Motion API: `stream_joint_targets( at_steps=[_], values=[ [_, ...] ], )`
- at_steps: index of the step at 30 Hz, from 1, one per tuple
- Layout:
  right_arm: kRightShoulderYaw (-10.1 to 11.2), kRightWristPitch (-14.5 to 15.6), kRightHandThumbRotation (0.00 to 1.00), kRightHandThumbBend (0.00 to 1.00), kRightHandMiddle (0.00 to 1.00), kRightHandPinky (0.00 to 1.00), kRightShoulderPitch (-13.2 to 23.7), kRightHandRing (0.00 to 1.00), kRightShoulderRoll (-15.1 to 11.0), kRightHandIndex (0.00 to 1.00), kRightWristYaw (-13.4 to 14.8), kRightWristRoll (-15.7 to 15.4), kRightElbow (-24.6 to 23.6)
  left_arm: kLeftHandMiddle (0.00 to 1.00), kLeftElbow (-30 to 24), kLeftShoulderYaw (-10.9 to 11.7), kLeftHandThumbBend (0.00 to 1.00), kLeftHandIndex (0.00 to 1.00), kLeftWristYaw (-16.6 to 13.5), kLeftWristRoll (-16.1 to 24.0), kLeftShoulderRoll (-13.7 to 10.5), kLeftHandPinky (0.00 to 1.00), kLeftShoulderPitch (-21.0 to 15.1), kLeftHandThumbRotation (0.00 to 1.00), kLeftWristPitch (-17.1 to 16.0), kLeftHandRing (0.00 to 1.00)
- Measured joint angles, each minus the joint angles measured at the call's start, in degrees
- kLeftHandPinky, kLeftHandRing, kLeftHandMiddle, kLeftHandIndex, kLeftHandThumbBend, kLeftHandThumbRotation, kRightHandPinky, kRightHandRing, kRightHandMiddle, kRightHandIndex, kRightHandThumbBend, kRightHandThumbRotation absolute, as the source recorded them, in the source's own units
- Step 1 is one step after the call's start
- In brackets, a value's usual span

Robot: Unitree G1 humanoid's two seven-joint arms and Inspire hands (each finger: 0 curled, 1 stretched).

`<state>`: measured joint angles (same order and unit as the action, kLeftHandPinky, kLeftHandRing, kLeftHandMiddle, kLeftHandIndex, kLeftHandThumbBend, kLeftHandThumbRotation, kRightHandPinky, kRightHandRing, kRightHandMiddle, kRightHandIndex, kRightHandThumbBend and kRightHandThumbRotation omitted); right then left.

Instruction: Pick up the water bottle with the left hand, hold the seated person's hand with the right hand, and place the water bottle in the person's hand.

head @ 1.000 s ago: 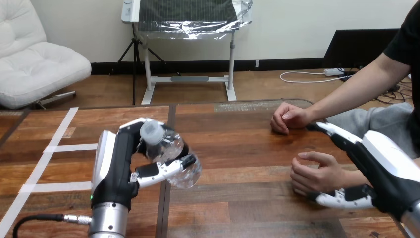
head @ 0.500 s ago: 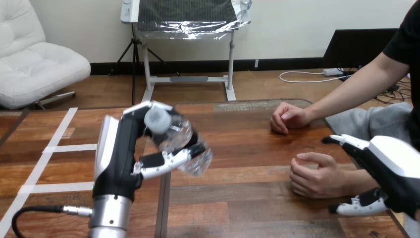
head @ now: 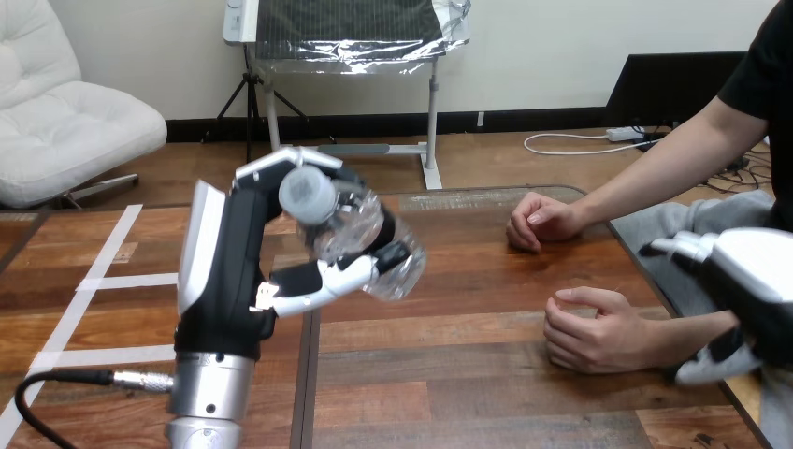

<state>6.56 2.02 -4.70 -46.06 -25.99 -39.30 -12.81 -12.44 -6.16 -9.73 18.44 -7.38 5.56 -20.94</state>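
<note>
Since 1.0 s ago: the left hand [head: 229,281] has risen and carried the water bottle [head: 360,234] up and toward the table's middle. The right hand [head: 753,271] has drawn back to the view's right edge, off the wrist it was at before. Current state, left: its fingers [head: 323,281] are curled round the clear bottle, one digit crossing under the body and others wrapping over the top near the cap [head: 307,194]. The bottle is clear of the wooden table [head: 468,383], held in the air and lying tilted, cap end toward the camera and base pointing toward the view's right. It is well apart from both of the person's hands. Current state, right: the fingers are extended and spread, and one fingertip [head: 675,247] points left above the person's forearm while another shows below it near the table edge. They do not curl round the wrist, and I cannot tell whether they touch the forearm. The person's nearer hand [head: 589,327] rests on the table, loosely curled and holding nothing, just left of the right hand. The person's farther hand [head: 538,222] rests in a loose fist on the table close to its far edge.
</note>
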Motion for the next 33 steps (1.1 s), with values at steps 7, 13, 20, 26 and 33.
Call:
stream_joint_targets(
  at_steps=[7, 13, 20, 26, 33],
  values=[
    [-1.93, 1.33, 0.12, 0.75, 0.95, 0.96, 4.72, 0.97, -2.92, 0.92, -4.48, -2.64, 1.65, 0.45, -2.22, 0.00, 0.65, 0.47, 0.36, -0.11, 0.82, 0.38, 0.14, 0.00, -1.49, 0.41],
    [-4.11, 1.47, 0.11, 0.75, 0.94, 0.95, 8.50, 0.95, -4.22, 0.91, -6.60, -4.42, 3.98, 0.45, -3.37, -0.02, 0.65, 0.47, 0.59, -0.10, 1.34, 0.39, 0.24, 0.00, -2.52, 0.41],
    [-6.47, 1.35, 0.09, 0.75, 0.94, 0.95, 11.77, 0.95, -4.33, 0.91, -8.68, -5.74, 6.78, 0.45, -3.72, 0.02, 0.65, 0.47, 0.72, -0.08, 1.61, 0.38, 0.66, 0.00, -3.44, 0.40],
    [-8.85, 1.32, 0.09, 0.74, 0.94, 0.94, 13.85, 0.96, -4.33, 0.91, -10.63, -6.86, 8.95, 0.45, -3.73, 0.01, 0.65, 0.46, 0.77, -0.01, 1.87, 0.37, 1.24, 0.00, -3.47, 0.40],
    [-11.55, 1.18, 0.10, 0.74, 0.94, 0.93, 15.67, 0.95, -4.33, 0.91, -12.41, -8.15, 11.83, 0.45, -3.73, 0.10, 0.65, 0.46, 0.81, 0.07, 1.90, 0.36, 1.46, 0.00, -3.47, 0.39]
  ],
)
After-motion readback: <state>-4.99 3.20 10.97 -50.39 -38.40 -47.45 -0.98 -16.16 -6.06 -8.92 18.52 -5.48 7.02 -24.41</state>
